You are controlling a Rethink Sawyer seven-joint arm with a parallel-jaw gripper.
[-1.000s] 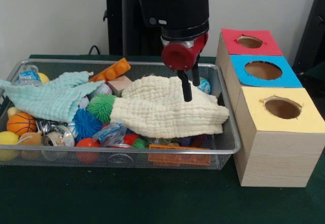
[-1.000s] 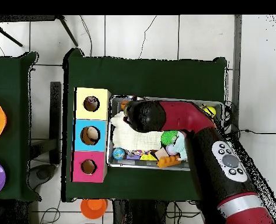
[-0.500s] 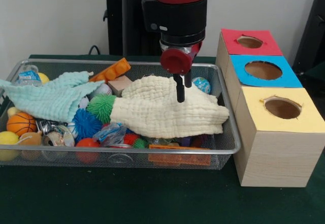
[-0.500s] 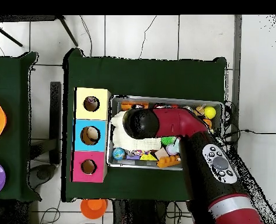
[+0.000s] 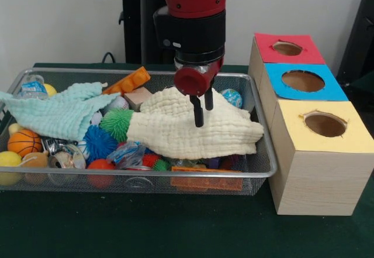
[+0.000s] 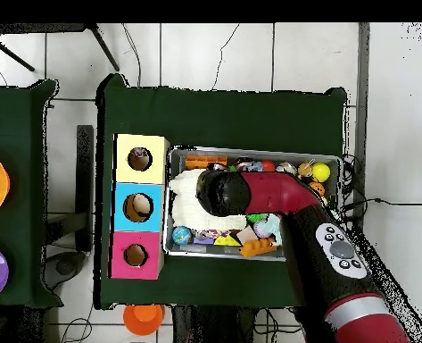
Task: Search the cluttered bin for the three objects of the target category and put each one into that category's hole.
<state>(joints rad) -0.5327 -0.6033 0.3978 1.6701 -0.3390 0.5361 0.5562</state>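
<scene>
Wire mesh bin, lower left and centre of the front view, on the green counter. Contents crowded.

Near wall: flat orange piece, red ball, crinkled clear wrapper, yellow ball at the left edge.

Behind these: small orange basketball, blue spiky ball, green spiky ball.

Centre of frame: cream quilted cloth, heaped over much of the bin's right half.

Left: mint green cloth, draped over other items and reaching the left edge.

Far side: orange toothed block, pale wooden block, blue-and-white ball near the far right corner.

Hand: two black fingers pointing down, fully open, gripping nothing, tips in front of the cream cloth; contact with it cannot be told.

Right of frame: wooden box row, just beside the bin, three holes on top: yellow hole nearest, blue hole behind it, red hole farthest.

Overhead view: red arm across the bin's middle.
</scene>
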